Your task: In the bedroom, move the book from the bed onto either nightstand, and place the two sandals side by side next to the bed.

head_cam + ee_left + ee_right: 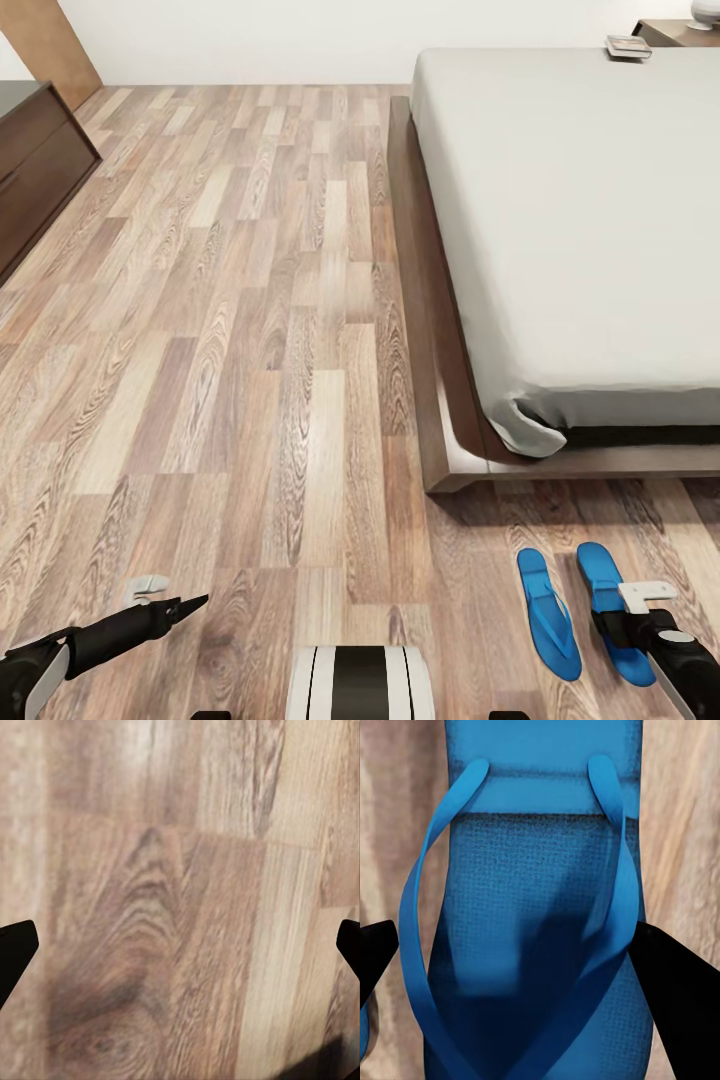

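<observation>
On the wood floor just beyond the foot of the bed (pixel 580 220), two blue sandals lie side by side, one (pixel 548 613) left of the other (pixel 603 590). My right gripper (pixel 640 602) hangs over the right-hand sandal (pixel 532 870); it is open, a black finger (pixel 671 994) on either side of the sole and straps. The book (pixel 628 46) rests on the far corner of the mattress, close to a dark nightstand (pixel 670 32). Over bare planks at the lower left, my left gripper (pixel 190 604) is open (pixel 180 945) and holds nothing.
A dark brown dresser (pixel 30 170) stands along the left wall, with a brown door (pixel 55 45) behind it. The bed's wooden platform frame (pixel 420 330) juts out past the mattress. A white object (pixel 705 12) sits on the nightstand. My base (pixel 360 685) shows at the bottom.
</observation>
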